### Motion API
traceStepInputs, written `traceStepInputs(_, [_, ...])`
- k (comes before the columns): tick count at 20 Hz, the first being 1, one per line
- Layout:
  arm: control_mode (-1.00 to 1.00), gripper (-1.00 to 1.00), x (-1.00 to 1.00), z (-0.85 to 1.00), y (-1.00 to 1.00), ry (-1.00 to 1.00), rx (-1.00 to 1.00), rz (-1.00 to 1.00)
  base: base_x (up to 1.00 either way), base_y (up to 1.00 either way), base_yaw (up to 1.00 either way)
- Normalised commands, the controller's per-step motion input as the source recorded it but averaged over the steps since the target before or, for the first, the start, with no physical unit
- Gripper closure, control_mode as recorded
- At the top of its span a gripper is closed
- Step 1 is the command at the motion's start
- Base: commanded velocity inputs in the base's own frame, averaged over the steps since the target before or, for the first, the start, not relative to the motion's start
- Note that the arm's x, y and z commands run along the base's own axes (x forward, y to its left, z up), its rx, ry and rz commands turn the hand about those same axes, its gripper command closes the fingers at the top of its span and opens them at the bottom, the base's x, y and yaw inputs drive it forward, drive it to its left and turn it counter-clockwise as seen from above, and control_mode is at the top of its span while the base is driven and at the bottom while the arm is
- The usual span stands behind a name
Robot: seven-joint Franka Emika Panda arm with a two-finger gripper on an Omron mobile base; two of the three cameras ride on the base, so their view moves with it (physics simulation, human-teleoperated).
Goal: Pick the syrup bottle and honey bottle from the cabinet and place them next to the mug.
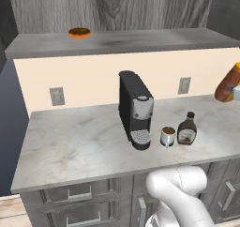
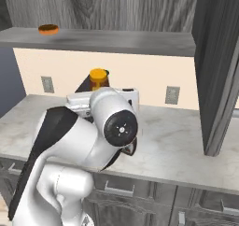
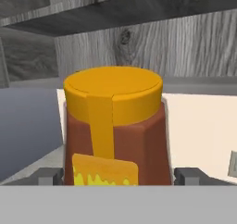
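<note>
Honey bottle (image 3: 114, 128), amber with yellow-orange cap, sits upright in the frame's centre between the wide-spread gripper (image 3: 118, 176) tips, apparently held.

The surface (image 1: 70, 141) looked like polished veined marble; behind the coffee machine (image 1: 136, 109), matt black with silver, the back wall (image 1: 140, 8) showed plain cream.

Marble counter (image 1: 70, 146) — coffee machine (image 1: 136, 109), mug (image 1: 168, 136), syrup bottle (image 1: 187, 129); cabinet (image 1: 140, 41) — doughnut (image 1: 79, 33).

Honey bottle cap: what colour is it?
Yellow-orange, above an amber-brown body; the honey bottle shows best in the hand view, close up between the gripper's fingertips.
</note>
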Motion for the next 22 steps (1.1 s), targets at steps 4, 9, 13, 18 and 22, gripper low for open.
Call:
traceStepInputs(4, [-1.00,1.00,-0.12,-0.92,-0.73,0.23,0.00,0.02,0.00,0.00,0.00])
traceStepInputs(9, [-1.00,1.00,0.00,-0.75,-0.91,0.26,0.00,0.08,0.00,0.00,0.00])
traceStepInputs(13, [-1.00,1.00,0.00,-0.43,-0.59,0.35,0.00,0.09,0.00,0.00,0.00])
traceStepInputs(18, [-1.00,1.00,0.25,-0.40,-0.33,0.22,0.00,0.10,0.00,0.00,0.00])
traceStepInputs(22, [-1.00,1.00,0.41,-0.37,-0.10,0.03,0.00,0.11,0.00,0.00,0.00])
